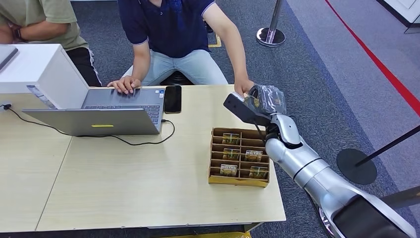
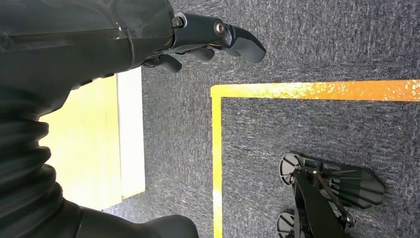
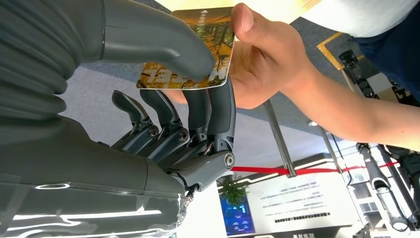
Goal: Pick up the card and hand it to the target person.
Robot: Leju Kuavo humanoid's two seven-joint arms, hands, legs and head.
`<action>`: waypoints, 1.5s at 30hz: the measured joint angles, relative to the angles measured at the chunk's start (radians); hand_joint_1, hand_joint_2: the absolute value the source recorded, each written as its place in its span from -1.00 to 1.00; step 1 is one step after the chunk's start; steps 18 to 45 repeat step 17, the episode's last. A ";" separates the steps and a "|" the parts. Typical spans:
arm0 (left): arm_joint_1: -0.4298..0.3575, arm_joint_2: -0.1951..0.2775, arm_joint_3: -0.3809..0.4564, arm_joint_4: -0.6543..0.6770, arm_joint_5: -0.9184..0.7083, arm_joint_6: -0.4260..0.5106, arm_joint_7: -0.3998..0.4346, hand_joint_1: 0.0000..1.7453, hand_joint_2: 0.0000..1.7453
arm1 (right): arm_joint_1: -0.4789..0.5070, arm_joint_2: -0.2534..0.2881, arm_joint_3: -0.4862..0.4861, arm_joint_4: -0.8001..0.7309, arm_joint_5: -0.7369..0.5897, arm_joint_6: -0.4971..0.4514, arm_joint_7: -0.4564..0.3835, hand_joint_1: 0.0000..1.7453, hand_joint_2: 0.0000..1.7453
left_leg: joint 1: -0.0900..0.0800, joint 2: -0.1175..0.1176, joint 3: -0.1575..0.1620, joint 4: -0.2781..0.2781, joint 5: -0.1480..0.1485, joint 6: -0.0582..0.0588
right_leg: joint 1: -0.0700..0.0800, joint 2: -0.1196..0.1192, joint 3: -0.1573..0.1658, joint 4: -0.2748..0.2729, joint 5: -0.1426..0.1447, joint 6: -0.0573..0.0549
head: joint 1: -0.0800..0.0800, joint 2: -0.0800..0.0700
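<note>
Closest to my head camera, the silver right arm reaches up from the lower right toward the far edge of the worktop [image 1: 124, 188]. At its end my right hand [image 3: 188, 84] pinches the card [image 3: 198, 49] between the thick thumb and the darker fingers. The card shows an orange and green printed picture. A person's hand [image 3: 262, 64] grips the card's other end, thumb on top, so both hands are on it at once. From the head view this meeting point sits just past the worktop's far right corner, where the person in the dark blue shirt [image 1: 168, 25] stretches an arm out to it.

Just beside my forearm a cardboard tray [image 1: 239, 181] with compartments rests on the worktop, with more cards lying in several of its slots. Further left an open laptop [image 1: 99, 116] has the same person's other hand on its keyboard, and a black phone [image 1: 172, 99] lies touching its right side. A white box [image 1: 34, 69] stands at the far left.

My left hand [image 2: 208, 42] hangs over grey carpet, fingers loosely curled and apart, holding nothing, near a yellow floor line [image 2: 317, 90].
</note>
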 joint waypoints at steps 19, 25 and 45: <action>0.000 0.000 -0.006 0.000 -0.001 0.028 -0.022 -1.00 -1.00 | -0.003 -0.001 -0.001 0.012 -0.010 -0.019 0.004 -1.00 1.00 | 0.000 0.000 0.001 0.000 0.000 0.000 | 0.000 0.000 0.000 0.000 0.000 0.000 | 0.000 0.000; 0.000 0.000 -0.006 0.000 -0.001 0.028 -0.022 -1.00 -1.00 | -0.003 -0.001 -0.001 0.012 -0.010 -0.019 0.004 -1.00 1.00 | 0.000 0.000 0.001 0.000 0.000 0.000 | 0.000 0.000 0.000 0.000 0.000 0.000 | 0.000 0.000; 0.000 0.000 -0.006 0.000 -0.001 0.028 -0.022 -1.00 -1.00 | -0.003 -0.001 -0.001 0.012 -0.010 -0.019 0.004 -1.00 1.00 | 0.000 0.000 0.001 0.000 0.000 0.000 | 0.000 0.000 0.000 0.000 0.000 0.000 | 0.000 0.000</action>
